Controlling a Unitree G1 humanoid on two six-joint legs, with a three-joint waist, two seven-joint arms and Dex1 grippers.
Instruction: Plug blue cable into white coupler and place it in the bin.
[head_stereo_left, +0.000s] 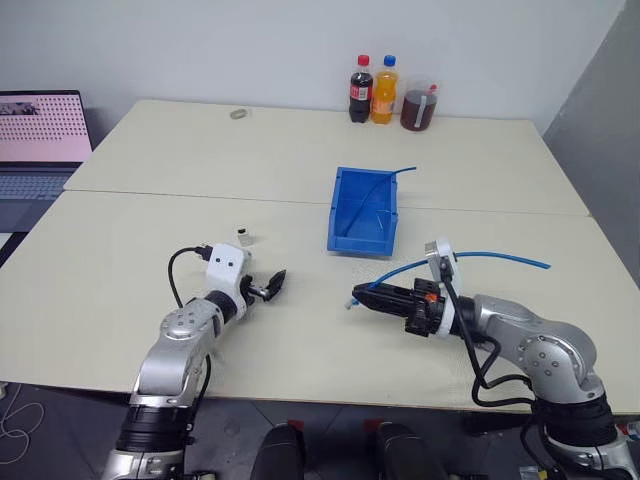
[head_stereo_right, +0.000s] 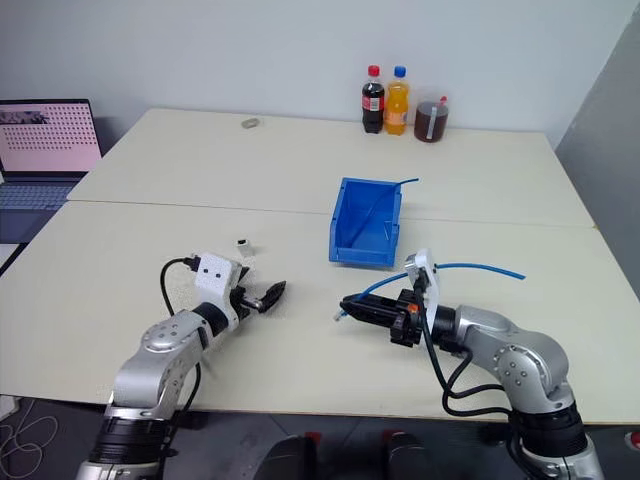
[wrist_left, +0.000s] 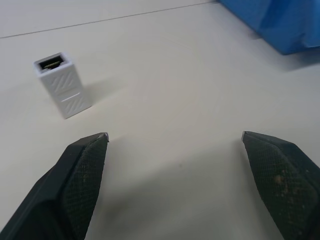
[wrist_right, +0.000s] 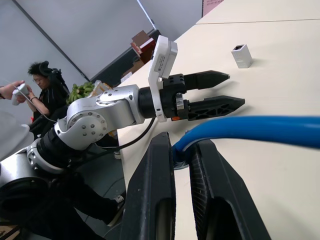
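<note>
Two end effectors. Head view: left end effector (head_stereo_left: 272, 286) spread wide, short of white coupler (head_stereo_left: 243, 236) on the counter (head_stereo_left: 120, 260); bin (head_stereo_left: 362, 212) beyond. Left wrist view: coupler off-centre, swing to centre it before closing. Right wrist view: right end effector (wrist_right: 182, 165) clamped on blue cable (wrist_right: 250, 127); hold steady.

coupler (head_stereo_left: 243, 236) on table (head_stereo_left: 150, 250) left of bin (head_stereo_left: 345, 205) (wire (head_stereo_left: 375, 190) inside)
</note>
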